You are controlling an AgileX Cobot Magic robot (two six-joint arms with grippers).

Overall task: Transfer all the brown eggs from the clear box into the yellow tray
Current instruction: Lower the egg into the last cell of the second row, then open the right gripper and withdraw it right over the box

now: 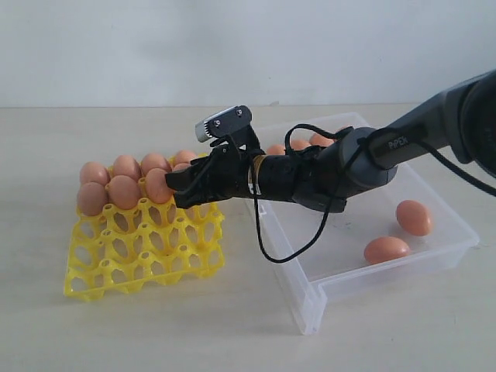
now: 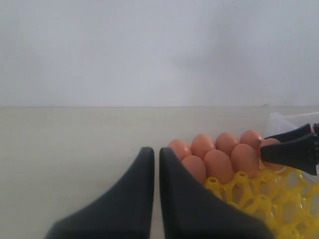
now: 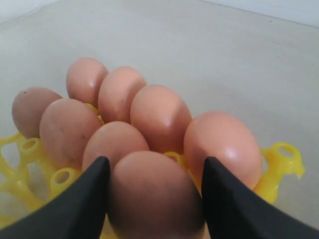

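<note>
Right tool point(image 3: 155, 199) grips an egg point(image 3: 149, 184) over the tray point(image 1: 116, 271), near its 2 o'clock edge, beside about seven eggs point(image 1: 124, 191) already seated along its 12 o'clock side. Left tool point(image 2: 155, 152) is closed and empty. Two more lie at the box's point(image 1: 310, 310) 4 o'clock, and a few show at 12 o'clock behind the arm. Roughly halfway, I judge.

Soft, even, bright light
Faint shadow under the yellow tray point(image 1: 77, 288); nearest egg point(image 3: 154, 199) and left gripper fingers point(image 2: 124, 199) are blurred
</note>
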